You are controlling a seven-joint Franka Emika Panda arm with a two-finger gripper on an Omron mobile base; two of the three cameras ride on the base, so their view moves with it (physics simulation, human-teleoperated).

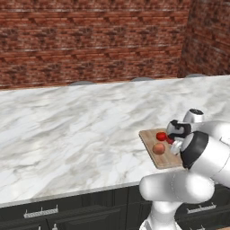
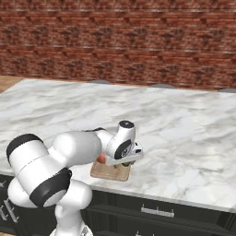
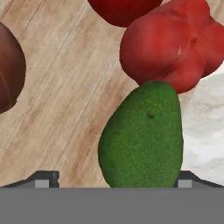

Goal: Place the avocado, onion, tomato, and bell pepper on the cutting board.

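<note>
The avocado [image 3: 140,135], a dark green oval, lies at the edge of the wooden cutting board [image 3: 65,109], partly over the marble. My gripper [image 3: 114,180] hangs straight above it, open, with one fingertip [image 3: 43,179] well clear on one side and the other close by its opposite side. The lumpy red bell pepper [image 3: 175,48] touches the avocado's far end, and the tomato [image 3: 122,8] sits just beyond. The brownish onion [image 3: 8,70] rests apart on the board. In the left base view the tomato [image 1: 161,136] and onion [image 1: 158,148] lie on the board [image 1: 152,157], with my hand over its right end.
The board sits near the front edge of a wide marble counter [image 1: 67,130], with a brick wall [image 1: 90,40] behind it. Dark cabinet fronts [image 1: 67,209] run below the counter. My own arm hides much of the board [image 2: 110,174] in the right base view.
</note>
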